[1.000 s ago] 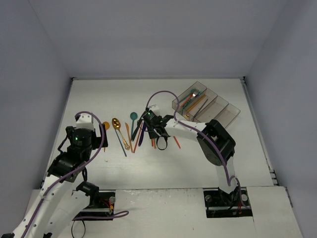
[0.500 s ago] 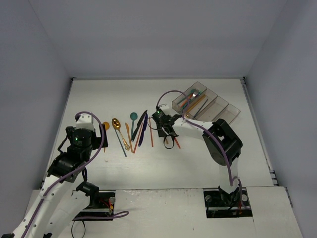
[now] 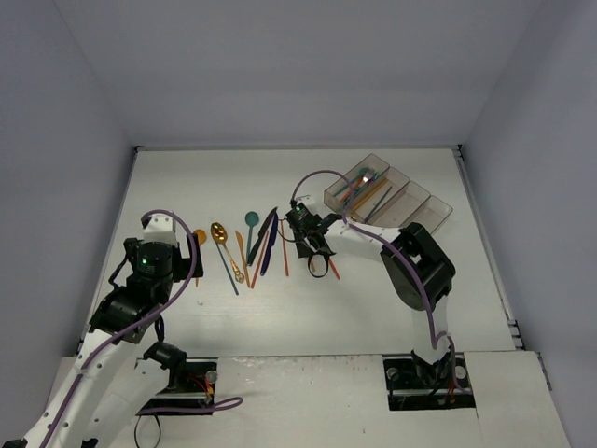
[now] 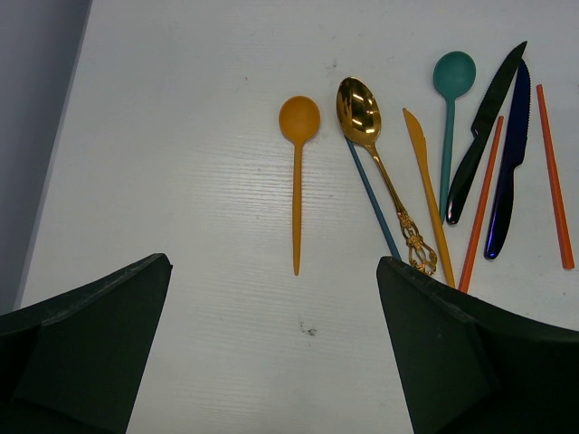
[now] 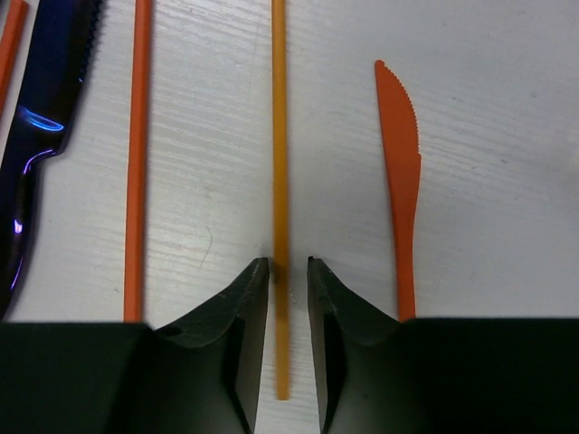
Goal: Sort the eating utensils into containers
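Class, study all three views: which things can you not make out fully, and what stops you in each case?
- Right wrist view: the head of the yellow stick, cut off by the top edge; also whether the right gripper grips it.
- Top view: utensil types in the containers, too small.
- Left wrist view: the upper end of the blue handle, under the gold spoon.

Holds the left pincer (image 4: 274, 267) spread fully wide on the folded left arm (image 3: 121, 313), and stretches the right arm (image 3: 373, 241) forward and leftward, right pincer (image 5: 288, 264) pointed down, jaws narrowed to a slim gap.
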Action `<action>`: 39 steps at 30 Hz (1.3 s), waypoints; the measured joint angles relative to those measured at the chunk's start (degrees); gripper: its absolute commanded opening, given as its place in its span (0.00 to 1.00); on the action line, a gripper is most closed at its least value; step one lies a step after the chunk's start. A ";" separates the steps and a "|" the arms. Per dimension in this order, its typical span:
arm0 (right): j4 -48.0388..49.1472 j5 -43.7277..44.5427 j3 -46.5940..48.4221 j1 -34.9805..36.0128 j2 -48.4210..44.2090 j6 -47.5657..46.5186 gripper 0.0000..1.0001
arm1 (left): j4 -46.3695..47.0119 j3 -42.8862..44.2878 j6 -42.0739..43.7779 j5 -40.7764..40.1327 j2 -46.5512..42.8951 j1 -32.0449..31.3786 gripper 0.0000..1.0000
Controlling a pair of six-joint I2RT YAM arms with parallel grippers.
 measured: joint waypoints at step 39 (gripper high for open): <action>-2.79 8.43 9.66 -29.62 -6.76 19.11 0.00 | 0.02 0.00 0.00 -0.29 -0.02 0.00 0.97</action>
